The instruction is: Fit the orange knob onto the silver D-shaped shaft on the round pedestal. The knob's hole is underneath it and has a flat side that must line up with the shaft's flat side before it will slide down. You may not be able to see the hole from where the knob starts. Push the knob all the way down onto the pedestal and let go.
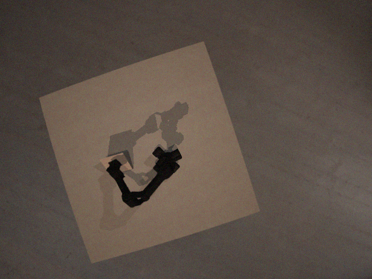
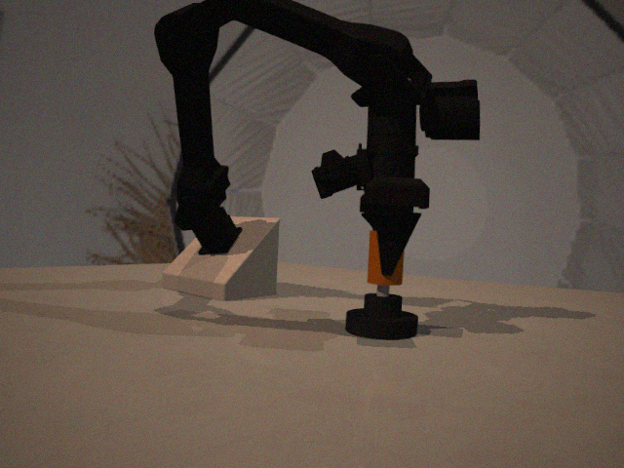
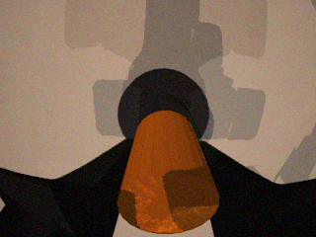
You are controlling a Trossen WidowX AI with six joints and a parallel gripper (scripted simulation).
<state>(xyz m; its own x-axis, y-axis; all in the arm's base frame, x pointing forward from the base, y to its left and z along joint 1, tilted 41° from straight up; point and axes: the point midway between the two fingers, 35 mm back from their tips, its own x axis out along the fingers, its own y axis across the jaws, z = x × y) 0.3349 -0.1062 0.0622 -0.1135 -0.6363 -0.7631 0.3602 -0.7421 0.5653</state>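
Note:
The orange knob [image 2: 374,261] [image 3: 165,153] is upright between the fingers of my gripper [image 2: 388,272] [image 3: 165,146], which is shut on it. The silver shaft [image 2: 382,291] shows as a short length between the knob's lower edge and the top of the black round pedestal [image 2: 381,323] [image 3: 163,89]. The knob stands in line above the shaft, clear of the pedestal. Whether the shaft's tip is inside the hole cannot be told. The knob's underside, the hole and both flat sides are hidden. In the wrist view the knob covers the shaft.
A pale wedge-shaped block [image 1: 127,165] [image 2: 252,266] stands on the table [image 1: 195,195] [image 2: 252,403], under the arm's base. The arm arches from it over to the pedestal. Shadows of the arm lie across the table around the pedestal.

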